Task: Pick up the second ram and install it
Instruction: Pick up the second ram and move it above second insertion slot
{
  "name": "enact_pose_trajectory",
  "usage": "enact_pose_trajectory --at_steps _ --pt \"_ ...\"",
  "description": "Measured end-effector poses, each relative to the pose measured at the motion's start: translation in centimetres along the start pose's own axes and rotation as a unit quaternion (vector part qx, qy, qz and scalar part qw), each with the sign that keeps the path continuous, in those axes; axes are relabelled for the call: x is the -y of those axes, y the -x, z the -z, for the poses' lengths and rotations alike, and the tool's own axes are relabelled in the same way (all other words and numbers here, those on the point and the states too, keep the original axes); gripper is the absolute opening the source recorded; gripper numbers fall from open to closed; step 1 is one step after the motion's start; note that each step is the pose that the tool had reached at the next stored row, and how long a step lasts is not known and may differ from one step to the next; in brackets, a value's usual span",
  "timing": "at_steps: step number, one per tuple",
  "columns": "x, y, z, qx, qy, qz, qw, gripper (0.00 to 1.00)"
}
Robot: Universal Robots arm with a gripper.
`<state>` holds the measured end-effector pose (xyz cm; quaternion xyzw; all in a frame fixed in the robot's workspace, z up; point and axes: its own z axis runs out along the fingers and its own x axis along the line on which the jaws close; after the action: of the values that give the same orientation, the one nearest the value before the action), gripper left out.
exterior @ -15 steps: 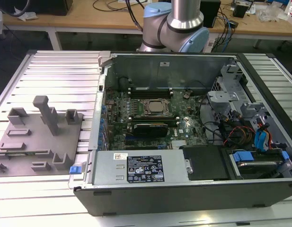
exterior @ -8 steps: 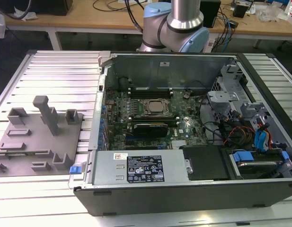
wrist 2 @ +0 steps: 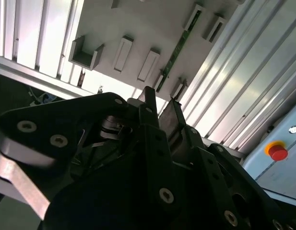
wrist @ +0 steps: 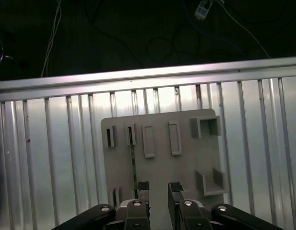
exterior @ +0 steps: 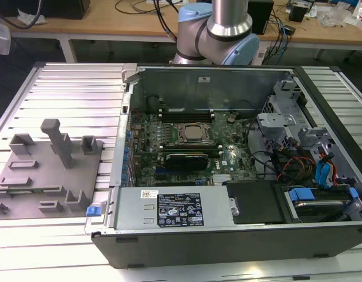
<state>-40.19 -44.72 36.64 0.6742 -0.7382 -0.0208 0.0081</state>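
Above grey tray (wrist: 186, 165), gripper (wrist: 159, 188) narrowly parted, empty, second ram (wrist 2: 179, 49) slotted edge-on, exterior view shows computer case (exterior: 204, 85)

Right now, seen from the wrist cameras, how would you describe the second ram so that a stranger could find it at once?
Find the grey holder tray lying on the ribbed metal table. On it, the second ram stands on edge, running between small grey upright blocks. It is the one long, thin green strip there; everything around it is grey plastic.
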Motion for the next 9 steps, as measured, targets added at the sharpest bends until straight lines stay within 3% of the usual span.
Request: enact_pose_trajectory --at_steps 9 --pt "0.04 -0.02 -0.94 0.0 0.0 0.0 1.0 0.3"
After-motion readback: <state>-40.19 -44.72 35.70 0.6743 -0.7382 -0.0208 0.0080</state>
